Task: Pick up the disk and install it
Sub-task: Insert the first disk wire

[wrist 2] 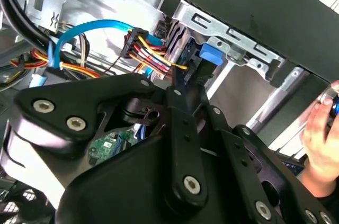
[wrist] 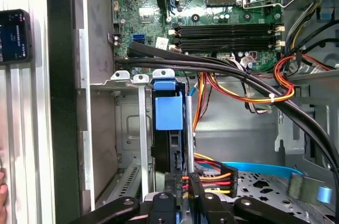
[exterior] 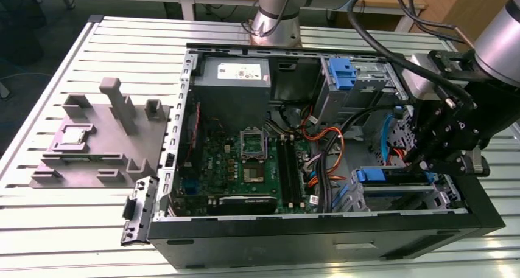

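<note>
From my remote station I see the gripper [exterior: 424, 162] lowered inside the open computer case [exterior: 325, 229], at the drive bay on the exterior view's right. The disk [wrist: 168, 128] stands on edge in the metal drive cage [wrist: 132, 144], its blue carrier tab facing the first wrist view, with the black cable bundle [wrist: 212, 68] crossing just above it. The fingers [wrist: 197, 187] sit close around the disk's near edge, next to the red, yellow and black power wires [wrist: 214, 173], and are not yet closed on it. In the second wrist view the blue carrier [wrist 2: 210, 53] sits against the cage rail beyond the fingertips. A person's hand [wrist 2: 320, 128] rests just outside the case wall. The motherboard [exterior: 243, 162] lies well apart from the gripper
</note>
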Tool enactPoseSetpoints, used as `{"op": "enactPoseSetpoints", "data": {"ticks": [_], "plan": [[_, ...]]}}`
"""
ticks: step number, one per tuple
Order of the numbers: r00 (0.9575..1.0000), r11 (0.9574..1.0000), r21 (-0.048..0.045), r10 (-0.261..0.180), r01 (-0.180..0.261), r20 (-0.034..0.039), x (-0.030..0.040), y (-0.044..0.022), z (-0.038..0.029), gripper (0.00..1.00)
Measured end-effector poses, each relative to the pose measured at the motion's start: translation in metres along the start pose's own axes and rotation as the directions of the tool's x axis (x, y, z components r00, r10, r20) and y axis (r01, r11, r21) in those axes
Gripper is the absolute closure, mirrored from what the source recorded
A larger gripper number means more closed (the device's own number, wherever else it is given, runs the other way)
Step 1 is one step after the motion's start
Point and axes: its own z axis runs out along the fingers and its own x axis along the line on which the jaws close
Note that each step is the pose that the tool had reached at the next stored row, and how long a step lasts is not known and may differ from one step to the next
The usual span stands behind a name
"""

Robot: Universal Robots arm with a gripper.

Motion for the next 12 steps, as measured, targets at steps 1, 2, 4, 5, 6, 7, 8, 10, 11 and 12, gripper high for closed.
{"op": "enactPoseSetpoints", "data": {"ticks": [1,2,4,5,6,7,8,10,11,12], "plan": [[1.0,1.0,-0.0003,0.0,0.0,-0.0001,0.0,0.0,-0.0013,0.76],[1.0,1.0,-0.0007,0.0,0.0,0.0001,0.0,0.0,-0.0023,0.76],[1.0,1.0,-0.0013,0.0,0.0,0.0002,0.0001,0.0,-0.0035,0.77],[1.0,1.0,-0.0015,0.0,0.0,0.0003,0.0,-0.0001,-0.0037,0.84],[1.0,1.0,-0.0016,0.0,0.0,0.0003,0.0001,-0.0001,-0.0037,0.84],[1.0,1.0,-0.0016,0.0,0.0,0.0003,0.0,0.0,-0.0038,0.9],[1.0,1.0,-0.0016,0.0,0.0,0.0001,0.0,0.0,-0.0039,0.9],[1.0,1.0,-0.0017,0.0,0.0,0.0,0.0001,0.0,-0.0039,0.9],[1.0,1.0,-0.0017,0.0,0.0,0.0,0.0001,-0.0001,-0.0039,0.9],[1.0,1.0,-0.0017,0.0,0.0,0.0,0.0001,0.0,-0.0039,0.9]]}}
